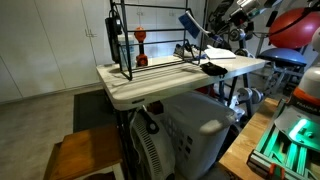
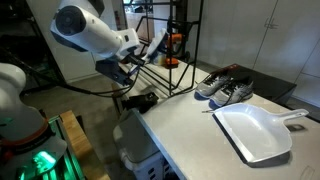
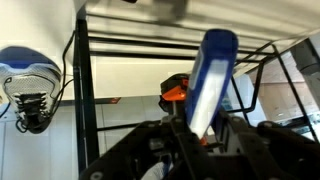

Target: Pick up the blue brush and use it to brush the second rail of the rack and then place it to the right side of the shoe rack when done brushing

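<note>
My gripper [image 3: 200, 135] is shut on the blue brush [image 3: 212, 75], whose handle stands up between the fingers in the wrist view. In both exterior views the gripper [image 1: 203, 43] [image 2: 135, 65] holds the brush [image 1: 188, 21] [image 2: 157, 43] at the open side of the black wire shoe rack [image 1: 125, 45] [image 2: 178, 45], above its lower rails. In the wrist view the rack's black rails [image 3: 130, 42] run across just ahead of the brush. I cannot tell whether the bristles touch a rail.
An orange and black object [image 1: 141, 47] [image 3: 176, 92] stands inside the rack. A pair of grey shoes [image 2: 225, 88] [image 1: 213, 68] lies on the white table [image 2: 190, 135] beside the rack. A white dustpan [image 2: 255, 130] lies farther along the table.
</note>
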You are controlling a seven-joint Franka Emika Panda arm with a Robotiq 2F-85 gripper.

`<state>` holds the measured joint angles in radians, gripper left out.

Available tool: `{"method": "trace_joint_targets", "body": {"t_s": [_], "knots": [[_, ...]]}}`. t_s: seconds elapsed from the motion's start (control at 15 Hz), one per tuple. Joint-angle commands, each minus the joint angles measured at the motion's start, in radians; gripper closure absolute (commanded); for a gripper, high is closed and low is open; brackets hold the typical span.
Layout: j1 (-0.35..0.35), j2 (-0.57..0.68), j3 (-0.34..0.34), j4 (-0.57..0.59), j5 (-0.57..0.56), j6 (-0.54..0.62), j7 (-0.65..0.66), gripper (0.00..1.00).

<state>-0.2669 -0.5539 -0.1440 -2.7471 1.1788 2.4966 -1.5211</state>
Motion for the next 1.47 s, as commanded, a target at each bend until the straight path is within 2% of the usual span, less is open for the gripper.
{"method": "trace_joint_targets", "body": {"t_s": [0.0,0.07,0.2,0.53,0.67,0.8,0.93,1.4], "knots": [[-0.115,-0.054,0.021,0.004,-0.176,-0.176,-0.039,0.93],[-0.123,-0.136,0.007,-0.055,-0.216,-0.209,-0.066,0.93],[-0.187,-0.130,0.006,0.001,-0.271,-0.325,-0.134,0.93],[-0.293,-0.271,-0.043,-0.029,-0.376,-0.569,-0.288,0.93],[-0.341,-0.265,-0.046,0.004,-0.414,-0.659,-0.304,0.93],[-0.377,-0.269,-0.028,-0.005,-0.461,-0.675,-0.287,0.93],[-0.424,-0.251,0.014,0.003,-0.491,-0.632,-0.256,0.93],[-0.570,-0.199,0.075,-0.002,-0.616,-0.624,-0.153,0.93]]}}
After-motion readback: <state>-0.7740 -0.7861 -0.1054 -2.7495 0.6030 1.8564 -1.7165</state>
